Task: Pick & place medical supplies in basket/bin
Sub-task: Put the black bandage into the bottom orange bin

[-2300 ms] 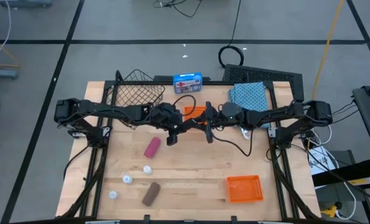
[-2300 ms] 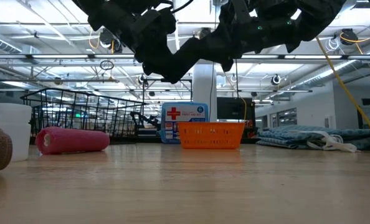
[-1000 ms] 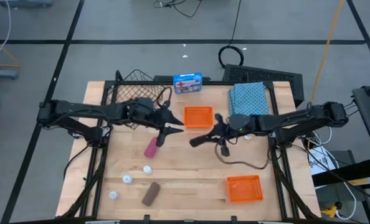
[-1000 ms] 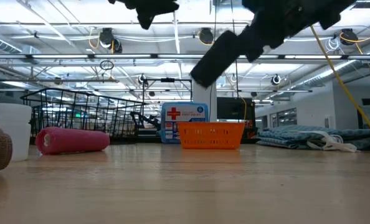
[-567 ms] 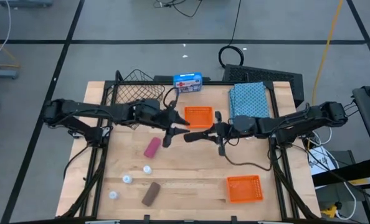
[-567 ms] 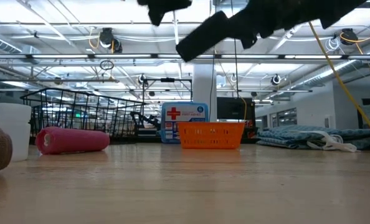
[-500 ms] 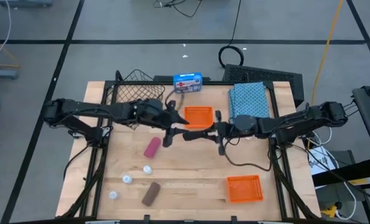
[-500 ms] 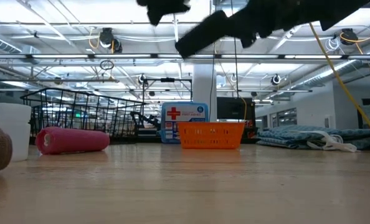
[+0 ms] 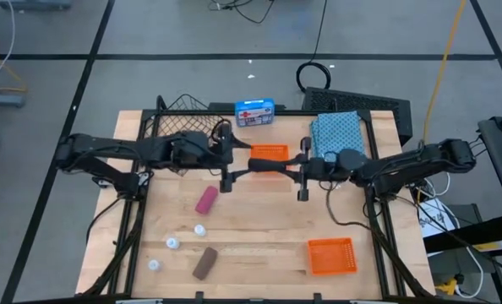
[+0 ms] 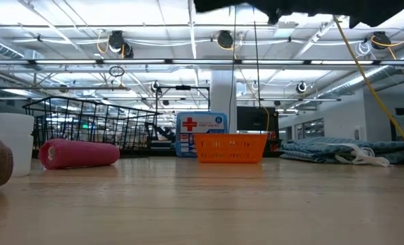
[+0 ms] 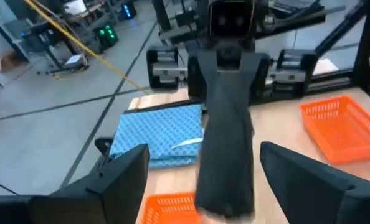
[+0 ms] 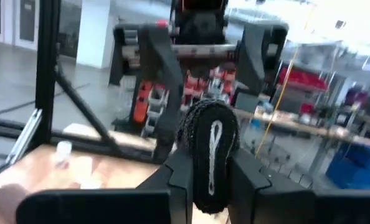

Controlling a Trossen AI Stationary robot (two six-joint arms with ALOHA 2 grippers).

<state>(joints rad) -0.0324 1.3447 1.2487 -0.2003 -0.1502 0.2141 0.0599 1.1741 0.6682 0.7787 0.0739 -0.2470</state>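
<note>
Handover under way above the far orange tray. Right hand [image 12: 210,186] is clamped on the black roll [image 12: 210,155]; left hand [image 11: 203,180], fingers spread wide, brackets its far end. Judged next: left closes, right releases, then carry to basket [image 9: 182,127], left of tray.

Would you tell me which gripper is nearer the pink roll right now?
The left gripper is nearer, hovering high up beyond the pink roll. The right gripper, shut on the black roll, sits farther toward the table's middle.
</note>
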